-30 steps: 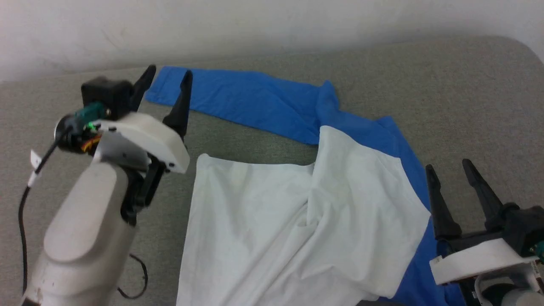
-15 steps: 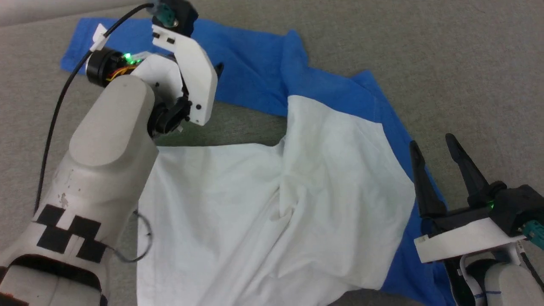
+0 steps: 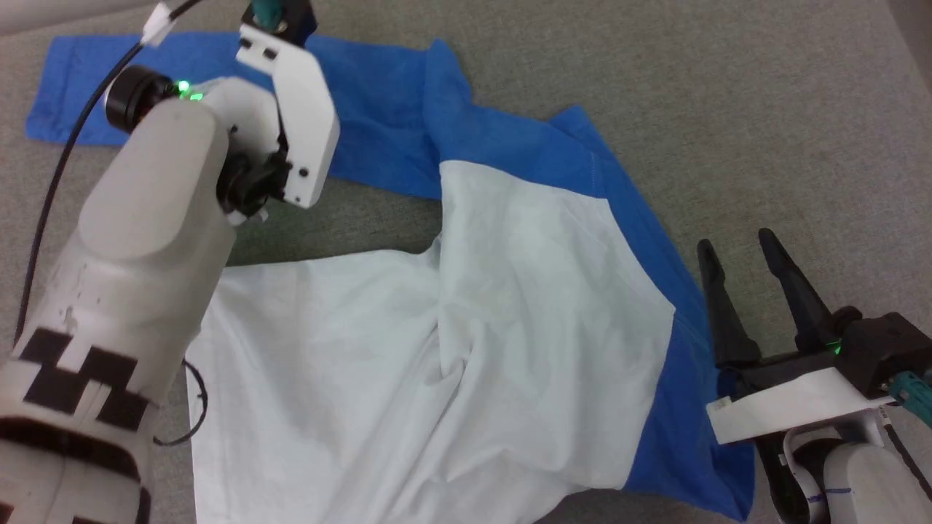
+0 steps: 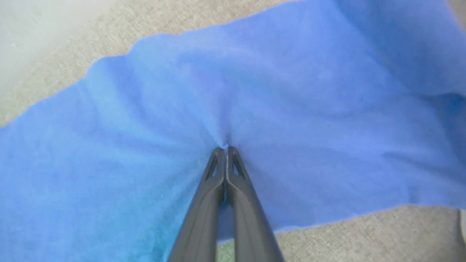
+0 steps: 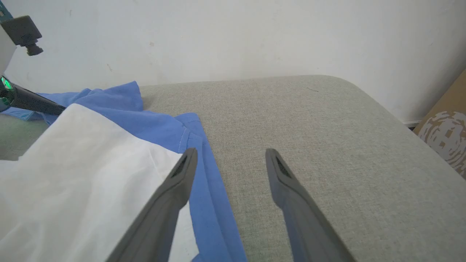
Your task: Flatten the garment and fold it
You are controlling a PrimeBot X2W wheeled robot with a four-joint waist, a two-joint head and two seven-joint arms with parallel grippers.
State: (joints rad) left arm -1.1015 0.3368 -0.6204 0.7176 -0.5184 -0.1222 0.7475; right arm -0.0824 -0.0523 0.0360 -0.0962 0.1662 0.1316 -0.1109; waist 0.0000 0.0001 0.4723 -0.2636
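The garment point(image 3: 473, 327) lies crumpled on the grey surface, white body in front, blue shoulder and sleeve point(image 3: 378, 109) stretching to the upper left. In the left wrist view my left gripper point(image 4: 225, 148) is shut, pinching a fold of the blue sleeve point(image 4: 291, 91), and the cloth puckers at the tips. In the head view the left wrist point(image 3: 291, 124) points down over that sleeve and hides the fingers. My right gripper point(image 3: 734, 244) hovers open at the lower right, beside the garment's blue right edge. In its own view the right gripper point(image 5: 231, 152) has nothing between its fingers, and the garment point(image 5: 72, 163) lies to its left.
The grey fabric surface point(image 3: 728, 109) extends bare to the right of the shirt and ends in a rounded corner point(image 5: 364, 91). A white wall point(image 5: 233, 36) stands behind it. A cardboard box point(image 5: 444, 134) sits past the right edge.
The head camera has tilted down and shifted. My left gripper has swung fingers-down onto the blue sleeve and shut on it. The right gripper has stayed open but moved lower and a little sideways.
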